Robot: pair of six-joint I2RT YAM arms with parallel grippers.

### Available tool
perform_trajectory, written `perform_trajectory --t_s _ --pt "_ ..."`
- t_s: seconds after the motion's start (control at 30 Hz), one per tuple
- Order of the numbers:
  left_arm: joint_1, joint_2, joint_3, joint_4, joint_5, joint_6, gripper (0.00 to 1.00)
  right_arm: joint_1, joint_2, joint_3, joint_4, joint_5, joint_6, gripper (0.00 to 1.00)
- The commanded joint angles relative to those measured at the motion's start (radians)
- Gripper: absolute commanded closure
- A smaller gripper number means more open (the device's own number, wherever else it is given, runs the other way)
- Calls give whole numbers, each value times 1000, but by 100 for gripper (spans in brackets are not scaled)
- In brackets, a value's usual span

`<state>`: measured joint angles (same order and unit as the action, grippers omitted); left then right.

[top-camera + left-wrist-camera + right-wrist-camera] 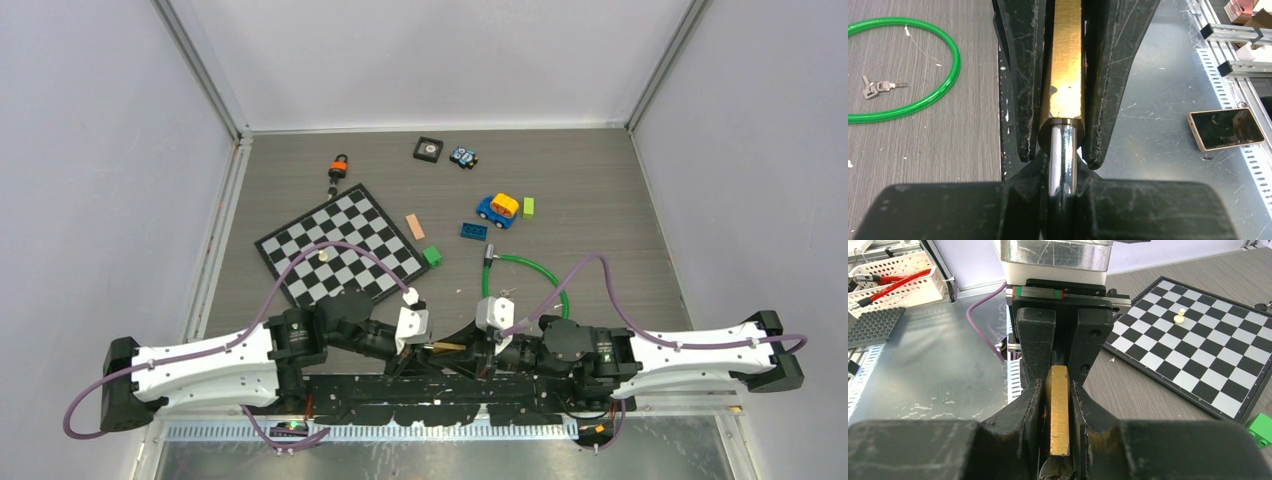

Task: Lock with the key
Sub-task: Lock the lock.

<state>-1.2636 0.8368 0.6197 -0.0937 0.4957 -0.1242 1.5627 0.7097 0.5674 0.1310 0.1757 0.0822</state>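
While the keys lay loose on the table inside the green cable loop, the brass padlock sat bridged between both arms at the near edge. The left gripper was clenched on its chrome shackle, and the right gripper grasped its body. Its long axis ran left to right — shackle toward the left arm.

Bright, even overhead light, shadows faint on the desk. Glare flashes along the padlock, brass and steel; foreground goes soft in both wrist views.
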Motion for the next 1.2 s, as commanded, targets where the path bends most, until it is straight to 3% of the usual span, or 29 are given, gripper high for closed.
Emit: perform_trajectory --t_s 0.0,0.23,0.53,1.17 --pt "-33 48 37 240 -21 -25 100 -16 12 56 114 17 -11 99" --pt "-34 44 34 249 -45 -26 100 -16 0 70 73 36 -13 99" --pt "-33 -36 -10 250 -97 -36 100 -16 -129 47 13 36 11 74" --pt "-33 -73 -16 223 -116 -25 100 -16 -252 27 -93 54 46 57"
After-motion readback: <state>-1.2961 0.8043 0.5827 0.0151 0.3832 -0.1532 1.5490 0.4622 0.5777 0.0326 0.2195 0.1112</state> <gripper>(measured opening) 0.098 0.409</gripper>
